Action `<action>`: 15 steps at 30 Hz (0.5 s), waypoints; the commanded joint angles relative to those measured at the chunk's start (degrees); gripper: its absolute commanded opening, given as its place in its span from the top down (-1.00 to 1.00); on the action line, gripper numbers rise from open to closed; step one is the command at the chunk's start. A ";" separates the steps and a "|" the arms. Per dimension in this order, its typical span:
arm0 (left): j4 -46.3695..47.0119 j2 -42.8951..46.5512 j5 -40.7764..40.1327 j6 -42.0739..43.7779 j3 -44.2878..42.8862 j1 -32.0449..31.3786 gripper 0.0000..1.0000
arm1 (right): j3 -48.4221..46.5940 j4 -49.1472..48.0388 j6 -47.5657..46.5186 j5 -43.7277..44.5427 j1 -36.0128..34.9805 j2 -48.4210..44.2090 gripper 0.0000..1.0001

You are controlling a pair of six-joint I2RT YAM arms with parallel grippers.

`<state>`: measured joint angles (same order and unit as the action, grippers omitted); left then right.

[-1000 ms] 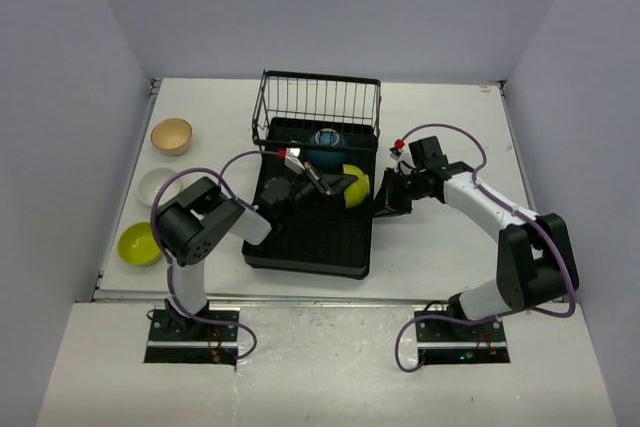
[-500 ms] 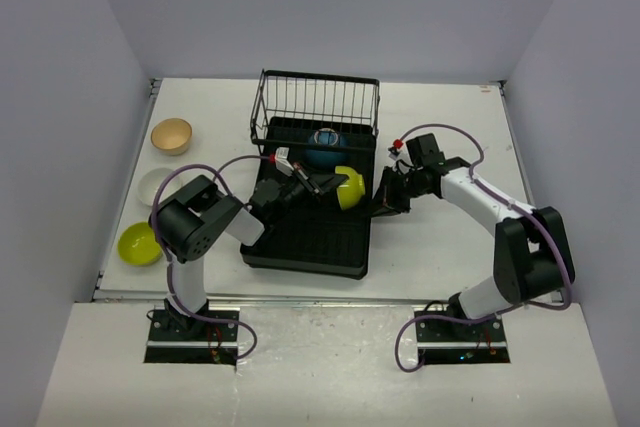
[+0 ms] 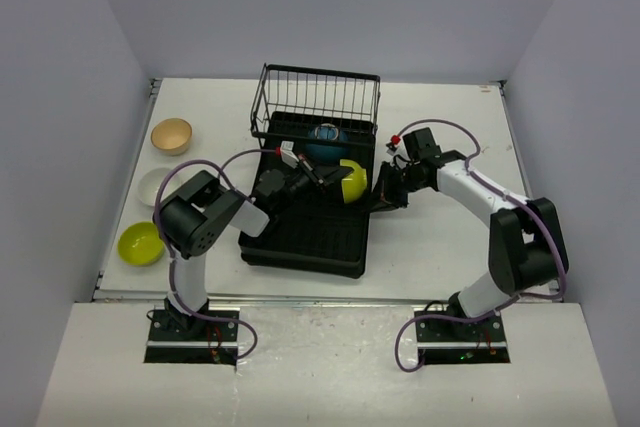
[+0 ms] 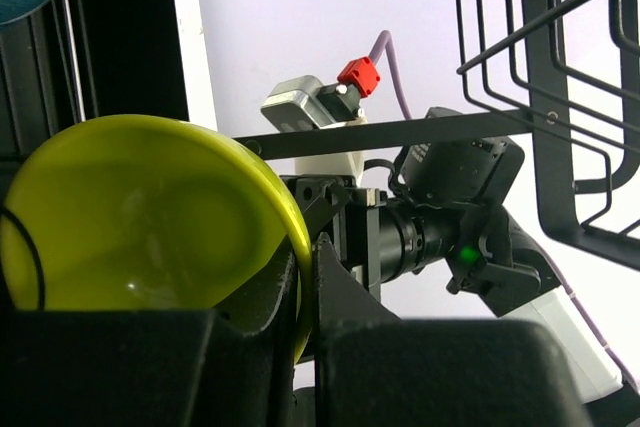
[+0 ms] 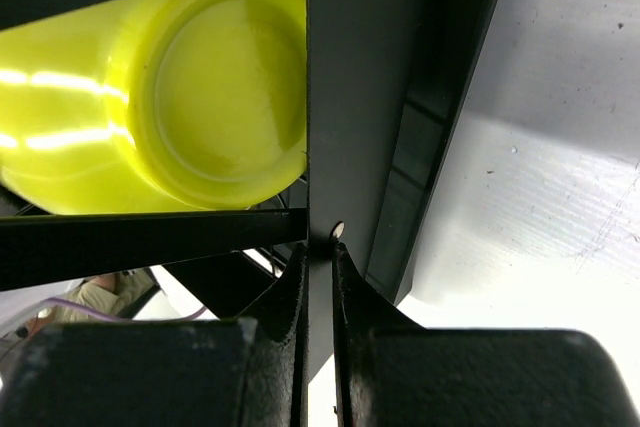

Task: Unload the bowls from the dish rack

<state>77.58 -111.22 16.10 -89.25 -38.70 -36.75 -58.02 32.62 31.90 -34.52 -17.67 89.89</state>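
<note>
The black dish rack (image 3: pixel 300 237) lies mid-table with its wire basket (image 3: pixel 320 97) at the far end. A lime bowl (image 3: pixel 353 180) stands on edge at the rack's right side, and my left gripper (image 3: pixel 335 179) is shut on its rim. In the left wrist view the rim of this lime bowl (image 4: pixel 150 212) sits pinched between the fingers of the left gripper (image 4: pixel 305 292). A dark blue bowl (image 3: pixel 325 137) rests under the basket. My right gripper (image 3: pixel 381 195) is shut on the rack's right side rail (image 5: pixel 335 97), with the lime bowl's base (image 5: pixel 200 97) just beyond it.
Three bowls sit on the table at the left: a tan one (image 3: pixel 171 135), a pale one (image 3: pixel 158 185) and a lime one (image 3: pixel 140 243). The basket wires (image 4: pixel 560 97) hang close to the held bowl. The right arm's wrist camera (image 4: pixel 440 232) is just behind it.
My right gripper has closed on the rack's side rail. The left gripper has carried the lime bowl slightly farther and higher, and the rack has shifted a little.
</note>
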 commanded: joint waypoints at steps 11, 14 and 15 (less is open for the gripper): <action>29.39 3.20 2.36 -5.14 -3.67 -0.51 1.00 | -4.99 0.42 -1.84 10.08 0.00 6.44 1.00; 29.12 4.52 1.31 -6.02 -2.00 -0.43 1.00 | -6.05 1.74 -1.93 12.98 0.00 6.79 1.00; 28.86 4.78 1.22 -6.19 -1.65 -0.43 1.00 | -6.23 1.74 -1.93 14.21 0.01 6.88 1.00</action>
<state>73.87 -110.50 15.68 -91.02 -40.53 -36.71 -63.35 38.26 31.48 -32.84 -18.02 93.56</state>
